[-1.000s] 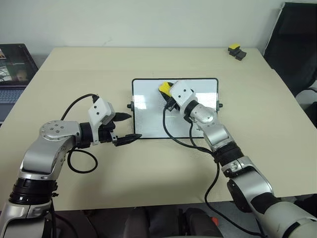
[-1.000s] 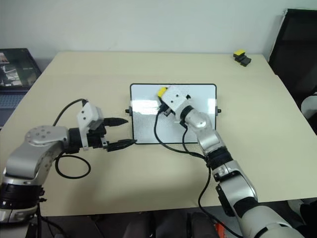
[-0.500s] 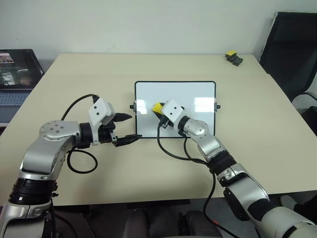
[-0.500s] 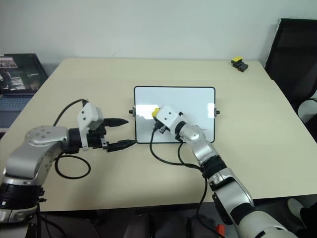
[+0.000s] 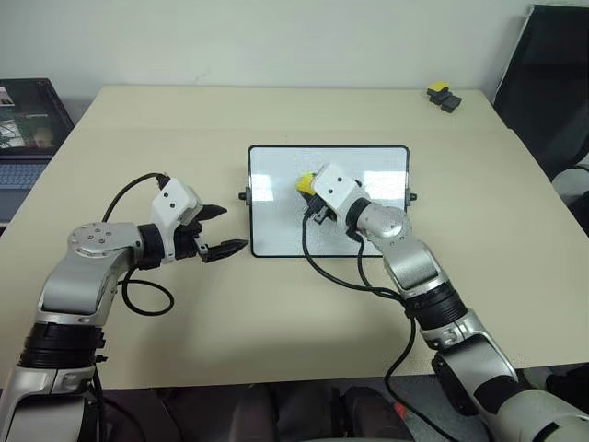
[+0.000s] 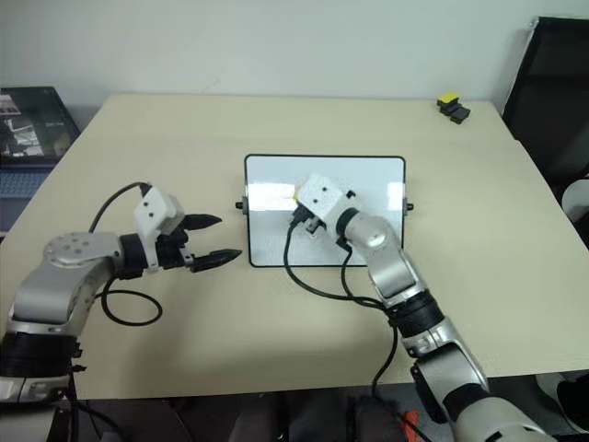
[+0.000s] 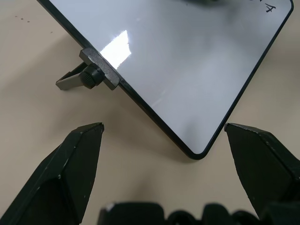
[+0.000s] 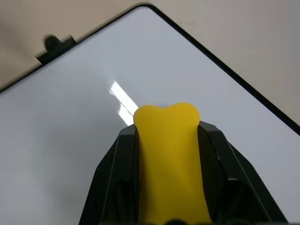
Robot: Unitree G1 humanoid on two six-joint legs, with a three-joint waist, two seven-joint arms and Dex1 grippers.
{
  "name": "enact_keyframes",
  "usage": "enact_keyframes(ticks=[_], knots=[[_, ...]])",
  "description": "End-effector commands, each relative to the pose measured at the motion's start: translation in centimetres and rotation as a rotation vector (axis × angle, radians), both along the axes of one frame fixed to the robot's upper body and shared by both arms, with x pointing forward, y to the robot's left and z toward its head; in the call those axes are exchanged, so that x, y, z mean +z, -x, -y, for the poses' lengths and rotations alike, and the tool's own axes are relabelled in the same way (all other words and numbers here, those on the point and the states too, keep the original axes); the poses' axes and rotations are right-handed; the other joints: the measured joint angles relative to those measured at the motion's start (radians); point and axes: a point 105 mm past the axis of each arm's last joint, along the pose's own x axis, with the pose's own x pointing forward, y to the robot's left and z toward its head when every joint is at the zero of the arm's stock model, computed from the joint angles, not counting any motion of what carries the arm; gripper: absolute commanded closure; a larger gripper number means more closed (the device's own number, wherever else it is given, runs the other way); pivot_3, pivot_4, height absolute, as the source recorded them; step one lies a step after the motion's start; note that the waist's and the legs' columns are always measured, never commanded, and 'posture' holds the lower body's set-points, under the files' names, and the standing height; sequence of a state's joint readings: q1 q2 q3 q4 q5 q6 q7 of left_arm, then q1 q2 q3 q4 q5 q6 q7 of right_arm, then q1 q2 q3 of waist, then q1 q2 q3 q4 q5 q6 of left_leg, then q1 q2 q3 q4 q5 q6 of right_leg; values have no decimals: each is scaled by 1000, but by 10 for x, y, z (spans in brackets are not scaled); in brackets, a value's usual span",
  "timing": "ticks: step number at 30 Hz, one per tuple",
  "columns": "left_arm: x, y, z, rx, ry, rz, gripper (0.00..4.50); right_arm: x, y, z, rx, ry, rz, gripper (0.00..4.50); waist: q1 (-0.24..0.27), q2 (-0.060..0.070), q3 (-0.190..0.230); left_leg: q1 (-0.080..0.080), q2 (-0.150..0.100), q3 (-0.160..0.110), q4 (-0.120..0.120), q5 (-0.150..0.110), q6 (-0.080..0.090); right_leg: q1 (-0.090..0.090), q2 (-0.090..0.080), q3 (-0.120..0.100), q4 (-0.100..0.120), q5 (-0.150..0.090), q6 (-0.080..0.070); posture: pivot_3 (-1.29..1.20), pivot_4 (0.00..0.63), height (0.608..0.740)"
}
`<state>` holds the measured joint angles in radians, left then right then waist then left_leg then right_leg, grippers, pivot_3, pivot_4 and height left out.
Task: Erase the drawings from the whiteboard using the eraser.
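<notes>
Beige tabletop fills most of the head views, with the whiteboard lying flat at centre frame. Over the board's middle, the right gripper is clamped on the yellow eraser (its tip pokes out past the black fingers). Left of centre, the left gripper hangs spread wide, just off the board's lower-left corner. One small scribble sits near a board corner. A laptop sits at the far left edge, two dark blocks upper right.

The whiteboard, glossy white in a thin black frame, lies flat on the worktop. The yellow eraser sits over its middle, pinched in the right claw. One small black scribble shows near a corner.
</notes>
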<state>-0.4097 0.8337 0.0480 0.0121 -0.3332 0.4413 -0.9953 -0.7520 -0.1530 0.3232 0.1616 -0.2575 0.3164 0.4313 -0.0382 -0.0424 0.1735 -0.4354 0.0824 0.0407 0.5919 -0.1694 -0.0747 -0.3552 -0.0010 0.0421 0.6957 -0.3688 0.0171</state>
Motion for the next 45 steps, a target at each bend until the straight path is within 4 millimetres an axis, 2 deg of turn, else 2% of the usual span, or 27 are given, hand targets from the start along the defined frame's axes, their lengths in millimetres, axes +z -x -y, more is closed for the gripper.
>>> enact_keyframes(ticks=[1, 3, 10, 12, 15, 18, 20, 24, 28, 32, 33, 34, 35, 39, 42, 45], knots=[[13, -1, 5, -31, 0, 57, 0, -13, 1, -6, 11, 83, -15, 3172, -2, 0, 0, 0, 0, 0, 0, 0, 0, 0, 0, 1, 0, 0, 0, 0, 150, 740], [13, -1, 8, -40, 4, 59, 0, -29, 2, -2, 13, 140, -51, 3172, -2, 0, 0, 1, 0, 0, 0, 0, 0, 1, 0, 1, 0, 0, 0, 0, 150, 740], [13, 2, 13, -63, 13, 56, 0, -60, 4, 18, -9, 257, -149, 3173, 4, 0, 0, 3, -1, -1, 3, 1, 2, 3, 0, -1, 4, 1, -1, 0, 150, 740], [13, 3, 14, -68, 14, 54, 0, -61, 5, 20, -6, 237, -168, 3173, 6, -1, 0, 4, -1, -1, 3, 2, 3, 4, 0, -2, 4, 1, -1, 0, 150, 740], [13, 3, 14, -70, 13, 53, 0, -41, 5, 17, -5, 140, -145, 3173, 8, -1, -1, 4, 0, -1, 4, 2, 4, 6, 0, -3, 5, 2, -1, 0, 150, 740], [13, 3, 16, -79, 16, 51, 0, -27, -9, 31, -81, 118, -106, 3173, 8, -1, 0, 4, -1, -3, 4, 2, 4, 6, 0, -3, 5, 2, -1, 0, 150, 740], [13, 3, 19, -92, 18, 52, 0, -34, -15, 44, -120, 146, -124, 3173, 8, -1, 0, 4, -1, -3, 4, 3, 4, 6, 0, -3, 5, 2, -1, 0, 150, 740], [14, 4, 22, -108, 19, 52, 0, -51, -12, 55, -131, 164, -178, 3173, 11, -1, -1, 4, -1, -3, 5, 3, 4, 7, 0, -4, 5, 2, -1, 0, 150, 740], [14, 4, 25, -119, 22, 53, 0, -50, -11, 59, -139, 142, -187, 3173, 11, -1, -1, 4, -1, -3, 7, 3, 4, 9, 0, -6, 5, 2, -1, 0, 150, 740], [14, 5, 28, -132, 28, 53, 0, -76, 7, 51, -64, 213, -272, 3173, 12, -2, -1, 4, -1, -4, 8, 3, 5, 11, 0, -7, 5, 3, -1, 0, 150, 740], [15, 5, 29, -135, 29, 53, 0, -75, 8, 50, -64, 197, -268, 3173, 11, -2, -1, 4, -1, -5, 8, 3, 5, 11, 0, -8, 5, 3, -1, 0, 150, 740], [15, 5, 29, -137, 29, 53, 0, -73, 8, 49, -65, 184, -264, 3173, 10, -2, -1, 5, -1, -5, 8, 3, 5, 11, 0, -7, 5, 3, -1, 0, 150, 740], [15, 5, 30, -141, 30, 53, 0, -63, 7, 46, -71, 135, -240, 3173, 9, -2, -1, 5, -1, -5, 8, 3, 5, 12, 0, -7, 5, 3, -1, 0, 150, 740], [17, 7, 33, -162, 29, 53, 0, -6, 9, 42, -70, -68, -129, 3174, 7, -1, -1, 6, -1, -6, 8, 3, 5, 12, 0, -7, 5, 3, -1, 0, 150, 740], [20, 9, 37, -184, 25, 57, 0, 29, 19, 50, -68, -159, -66, 3174, 11, 0, 0, 2, -1, -6, 8, 3, 5, 7, 1, -6, 5, 3, -1, 0, 150, 740], [23, 11, 42, -206, 19, 68, 0, 45, 30, 64, -92, -195, -39, 3174, 11, 0, 0, 0, -2, -4, 6, 3, 5, 5, 2, -4, 2, 3, -1, 0, 150, 740]])
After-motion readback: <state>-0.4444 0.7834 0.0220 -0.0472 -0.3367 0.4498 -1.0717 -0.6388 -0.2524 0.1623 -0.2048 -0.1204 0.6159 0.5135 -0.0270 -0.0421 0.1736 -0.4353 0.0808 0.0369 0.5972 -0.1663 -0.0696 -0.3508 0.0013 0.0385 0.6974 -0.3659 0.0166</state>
